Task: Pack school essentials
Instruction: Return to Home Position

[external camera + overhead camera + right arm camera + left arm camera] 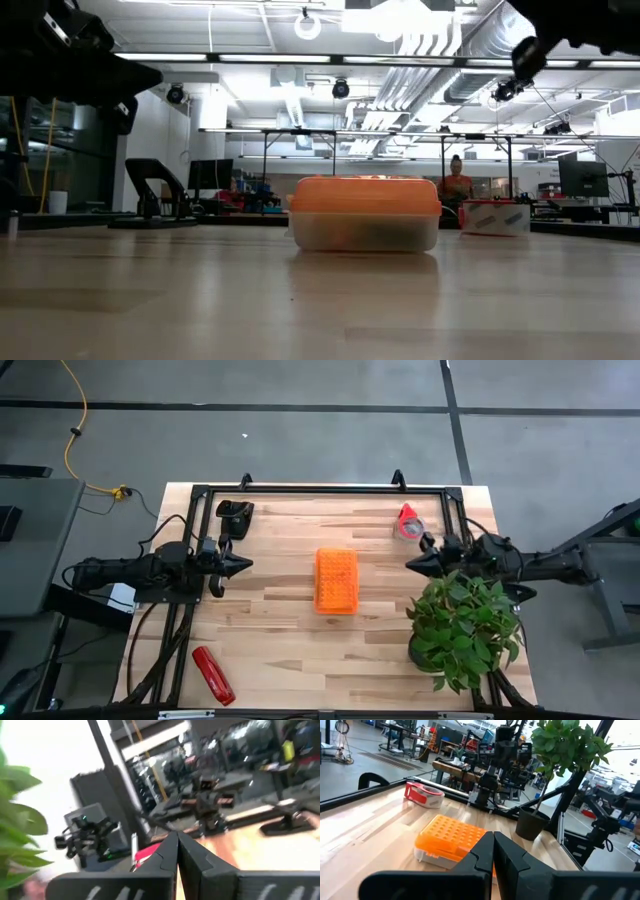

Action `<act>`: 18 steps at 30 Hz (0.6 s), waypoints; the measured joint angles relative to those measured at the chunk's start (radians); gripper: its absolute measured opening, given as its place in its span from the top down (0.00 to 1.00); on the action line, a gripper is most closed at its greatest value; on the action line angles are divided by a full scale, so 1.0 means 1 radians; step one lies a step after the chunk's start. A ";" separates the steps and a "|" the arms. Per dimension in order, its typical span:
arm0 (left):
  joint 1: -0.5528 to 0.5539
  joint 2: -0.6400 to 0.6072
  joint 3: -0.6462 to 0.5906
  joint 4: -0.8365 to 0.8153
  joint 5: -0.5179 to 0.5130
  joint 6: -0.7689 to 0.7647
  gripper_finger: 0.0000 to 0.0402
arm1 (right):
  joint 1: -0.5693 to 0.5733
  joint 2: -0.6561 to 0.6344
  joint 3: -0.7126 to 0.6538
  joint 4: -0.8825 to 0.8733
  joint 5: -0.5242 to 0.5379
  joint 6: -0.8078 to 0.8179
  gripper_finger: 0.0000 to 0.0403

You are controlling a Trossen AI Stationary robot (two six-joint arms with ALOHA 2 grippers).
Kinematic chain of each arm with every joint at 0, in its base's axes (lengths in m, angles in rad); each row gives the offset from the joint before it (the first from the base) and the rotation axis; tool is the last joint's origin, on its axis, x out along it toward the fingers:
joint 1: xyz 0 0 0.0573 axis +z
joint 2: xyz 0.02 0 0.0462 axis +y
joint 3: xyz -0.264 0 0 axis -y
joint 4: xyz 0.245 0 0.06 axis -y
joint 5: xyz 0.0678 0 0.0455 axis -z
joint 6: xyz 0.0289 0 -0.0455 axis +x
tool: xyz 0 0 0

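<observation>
No crayon boxes, pencils, pen or marker show in any view. An orange box (337,581) with a dimpled lid stands at the table's middle; the low view shows the box (365,212) with its lid on, resting on its base. My left gripper (246,565) hovers left of the box, shut, pointing toward it; the left wrist view shows the left gripper (493,846) with its fingers together, and the box (451,839) beyond them. My right gripper (410,564) hovers right of the box, shut, pointing left; its fingers also meet in the right wrist view (176,845).
A red tape roll (408,523) lies near the far right corner. A potted plant (462,622) stands at the near right, close under my right arm. A long red glossy object (213,674) lies at the near left. A black object (235,513) sits at the far left.
</observation>
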 joint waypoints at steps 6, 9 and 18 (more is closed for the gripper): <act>0.000 0.000 0.000 0.000 0.000 0.000 1.00 | -0.019 -0.187 -0.104 -0.046 0.079 -0.078 1.00; 0.000 0.000 0.000 0.000 0.000 0.000 1.00 | -0.018 -0.251 -0.155 -0.049 0.115 -0.120 1.00; 0.000 0.000 0.000 0.000 0.000 0.000 1.00 | -0.018 -0.302 -0.206 -0.243 0.214 -0.276 1.00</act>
